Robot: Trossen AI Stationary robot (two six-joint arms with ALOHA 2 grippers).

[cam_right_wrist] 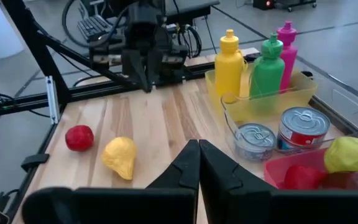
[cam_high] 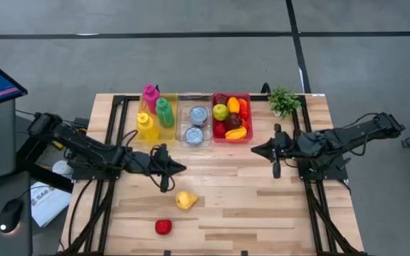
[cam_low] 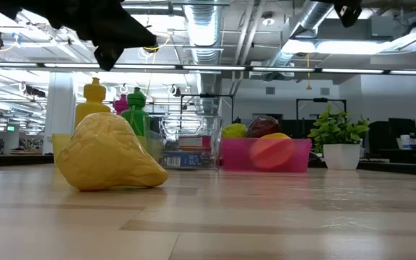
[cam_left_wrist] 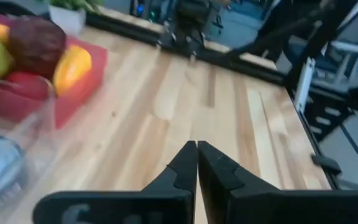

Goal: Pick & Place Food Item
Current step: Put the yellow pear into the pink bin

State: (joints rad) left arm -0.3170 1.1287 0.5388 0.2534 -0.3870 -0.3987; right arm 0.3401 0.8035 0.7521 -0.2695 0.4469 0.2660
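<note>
High view: my two dark arms reach in over a wooden desk (cam_high: 262, 206) from its left and right sides.
Left end effector (cam_high: 184, 168): fingers pressed together, holding nothing, raised over the desk left of centre, just beyond the yellow pear.
Right end effector (cam_high: 253, 150): fingers pressed together, empty, near the red bin's near right corner.
Yellow pear (cam_high: 186, 200): lies on the desk near the front, left of centre, just short of my left end effector.
Red fruit (cam_high: 163, 227): small and round, on the desk nearer the front edge, slightly left of the pear and apart from it.
Red bin (cam_high: 246, 114): at the far side, filled with mixed fruit, green, orange, yellow and dark red.
Clear bin (cam_high: 182, 122): left of the red bin, touching it, holds two tin cans.
Yellow bin (cam_high: 171, 130): leftmost of the three, holds yellow, green and pink squeeze bottles standing upright.
Potted plant (cam_high: 284, 100): small and green, at the far right of the desk.
</note>
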